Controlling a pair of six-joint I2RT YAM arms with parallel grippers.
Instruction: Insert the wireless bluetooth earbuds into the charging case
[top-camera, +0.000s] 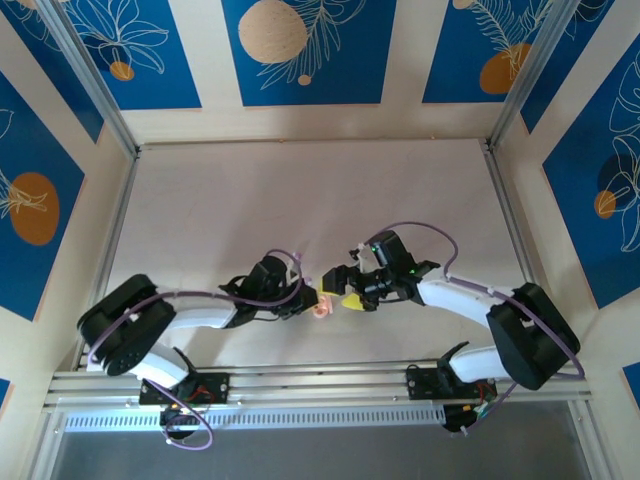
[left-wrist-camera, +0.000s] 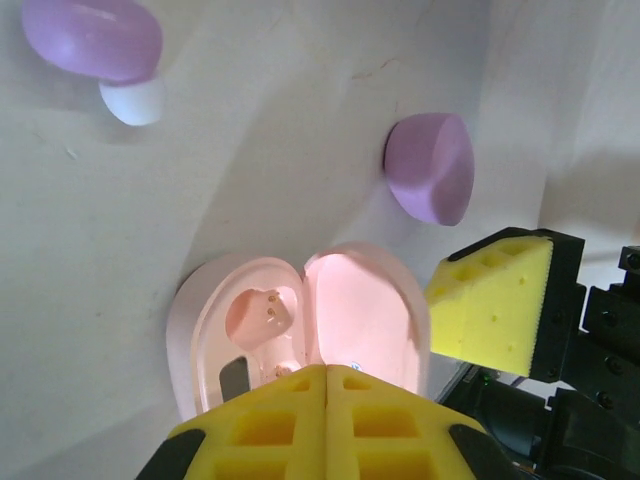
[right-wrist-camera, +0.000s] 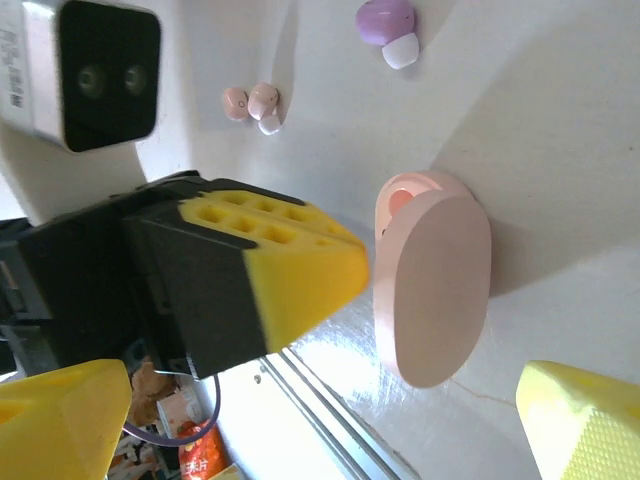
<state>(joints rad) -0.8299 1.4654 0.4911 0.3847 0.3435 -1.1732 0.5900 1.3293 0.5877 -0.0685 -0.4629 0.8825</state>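
Observation:
A pale pink charging case lies open on the table, its lid raised and the visible socket with gold contacts empty. My left gripper is shut, its yellow pads pressed together with nothing between them, and its tip is at the case's near rim. Two purple earbuds lie beyond the case, the far one with a white tip. In the right wrist view the case stands between my right gripper's open fingers. One purple bud and two pink buds lie further off. From above, both grippers meet at the case.
The left gripper's yellow pad and black finger crowd the space just left of the case. A metal rail runs along the table's near edge. Aluminium frame posts and blue patterned panels enclose the table on three sides.

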